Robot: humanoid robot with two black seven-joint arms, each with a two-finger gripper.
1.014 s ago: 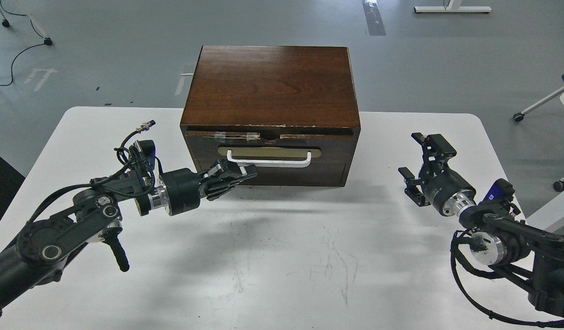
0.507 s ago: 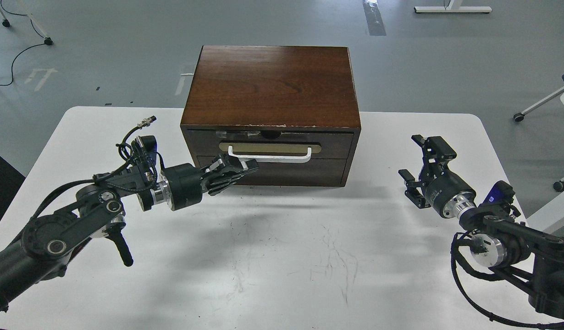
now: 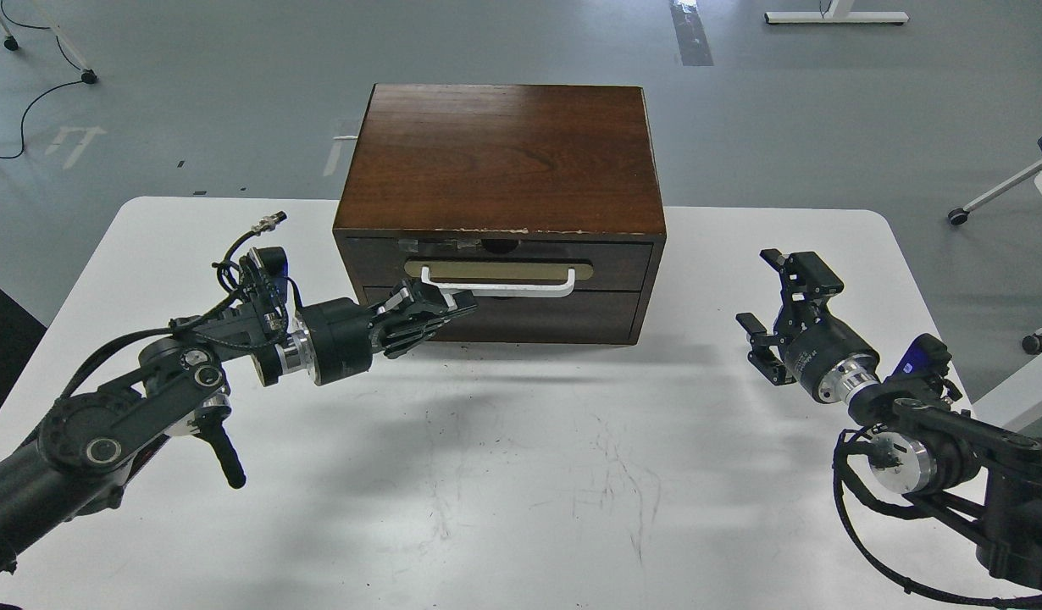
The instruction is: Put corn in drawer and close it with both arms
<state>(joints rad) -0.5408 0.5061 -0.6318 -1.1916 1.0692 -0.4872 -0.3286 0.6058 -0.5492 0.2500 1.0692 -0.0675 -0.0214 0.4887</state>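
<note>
The drawer (image 3: pixel 497 268) is being seen pushed fully in, its dark front sitting flush within the wooden cabinet (image 3: pixel 500 161), which is standing at the middle of the tabletop's (image 3: pixel 521 474) far edge. The white bar handle (image 3: pixel 498 288) is being shown across its beige oval plate, and chipped, taped wood is being shown along the drawer's top edge. The corn is not being shown anywhere; whether it is lying inside the shut drawer cannot be told.

The left gripper (image 3: pixel 445 307) is being held at the handle's left end, just below it and against the cabinet front. Its jaws are drawn close together, but whether they are clamped on the handle or only pressed beside it cannot be told.

The right gripper (image 3: pixel 775 301) is being held well apart from the cabinet, near the tabletop's right edge, with its jaws spread apart and nothing between them.

A broad bare stretch of scuffed white tabletop is being left from the cabinet front to the near edge, and open strips are being left on both sides of the cabinet out to the far corners.
</note>
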